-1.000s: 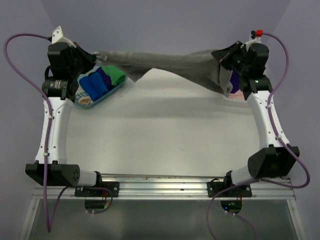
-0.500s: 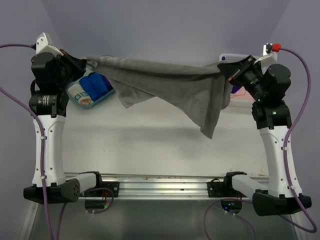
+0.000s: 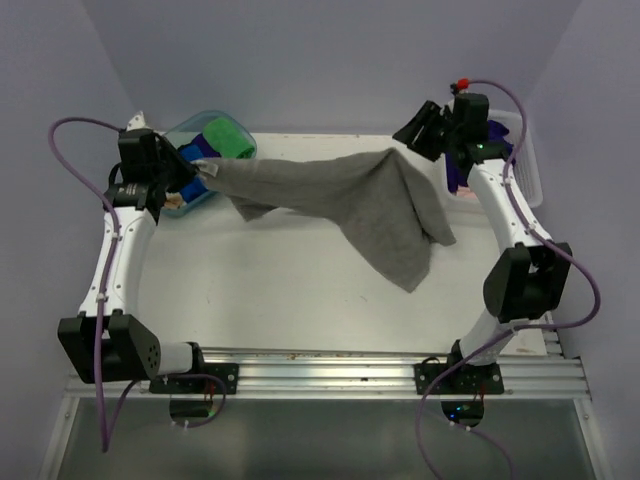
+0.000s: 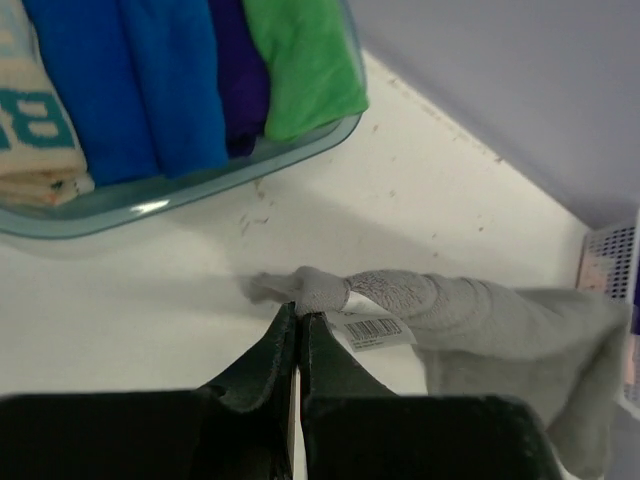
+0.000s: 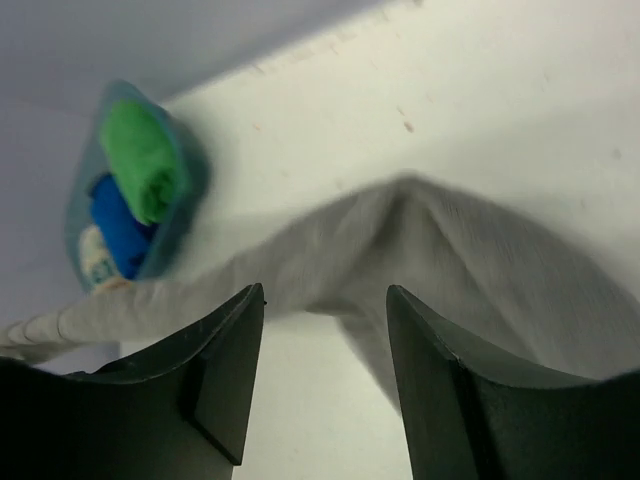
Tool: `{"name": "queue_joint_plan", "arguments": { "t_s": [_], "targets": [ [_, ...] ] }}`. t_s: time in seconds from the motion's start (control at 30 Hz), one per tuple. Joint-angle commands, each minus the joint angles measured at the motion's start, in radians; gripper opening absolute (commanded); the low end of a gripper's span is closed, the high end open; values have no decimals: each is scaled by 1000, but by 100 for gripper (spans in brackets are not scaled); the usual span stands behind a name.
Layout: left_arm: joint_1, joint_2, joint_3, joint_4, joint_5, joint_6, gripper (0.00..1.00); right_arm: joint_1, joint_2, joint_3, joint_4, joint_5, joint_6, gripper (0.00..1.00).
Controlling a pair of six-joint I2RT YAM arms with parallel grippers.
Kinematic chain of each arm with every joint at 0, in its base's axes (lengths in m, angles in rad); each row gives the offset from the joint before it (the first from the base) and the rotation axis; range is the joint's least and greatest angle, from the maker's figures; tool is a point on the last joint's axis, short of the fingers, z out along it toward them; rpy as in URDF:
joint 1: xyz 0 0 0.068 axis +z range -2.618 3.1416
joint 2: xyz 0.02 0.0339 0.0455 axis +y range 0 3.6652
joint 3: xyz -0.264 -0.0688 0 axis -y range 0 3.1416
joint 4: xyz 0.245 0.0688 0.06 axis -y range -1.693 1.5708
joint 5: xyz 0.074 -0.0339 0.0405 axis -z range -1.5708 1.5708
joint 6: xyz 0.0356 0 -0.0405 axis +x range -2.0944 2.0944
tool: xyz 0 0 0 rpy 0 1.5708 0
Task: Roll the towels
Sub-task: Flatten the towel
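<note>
Bare table [image 3: 290,300] in front of draped grey towel [image 3: 370,205]; tub [image 3: 181,128] far left, basket [image 3: 531,165] far right.

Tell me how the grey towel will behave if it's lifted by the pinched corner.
Likely floppy: the grey towel drapes in loose folds and bunches at the left gripper. Probably light: a small corner pinch holds it. It will likely sag and trail, not keep shape.

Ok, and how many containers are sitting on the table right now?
2. A clear teal tub sits at the far left corner. A white mesh basket is at the far right, partly hidden behind the right arm.
</note>
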Motion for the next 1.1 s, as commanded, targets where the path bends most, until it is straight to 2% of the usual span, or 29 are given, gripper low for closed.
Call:
{"name": "queue_joint_plan", "arguments": {
  "t_s": [0.0,0.03,0.07,0.23,0.33,0.5,0.67,0.87,1.07],
  "targets": [
    [13,-9,-41,36,-12,-5,0,16,-45,-61,-94,43,-86,57],
    [13,-12,-59,35,-21,1,0,17,-79,-178,-67,70,-81,59],
    [13,-20,-64,32,-35,3,0,16,-108,-227,-53,87,-83,61],
    [14,-20,-77,-1,-84,8,0,60,-240,-492,-87,150,-101,59],
    [14,-17,-82,-4,-83,11,0,127,-321,-656,-107,273,-81,59],
    [14,-26,-90,-7,-113,18,0,140,-415,-865,-63,432,-6,60],
    [14,-25,-87,-2,-99,23,0,83,-276,-838,-9,401,-4,62],
    [14,-37,-110,9,-92,12,0,79,-149,-826,79,379,-23,61],
    [14,-37,-110,13,-70,12,0,79,-116,-838,100,381,-23,59]
  ]
}}
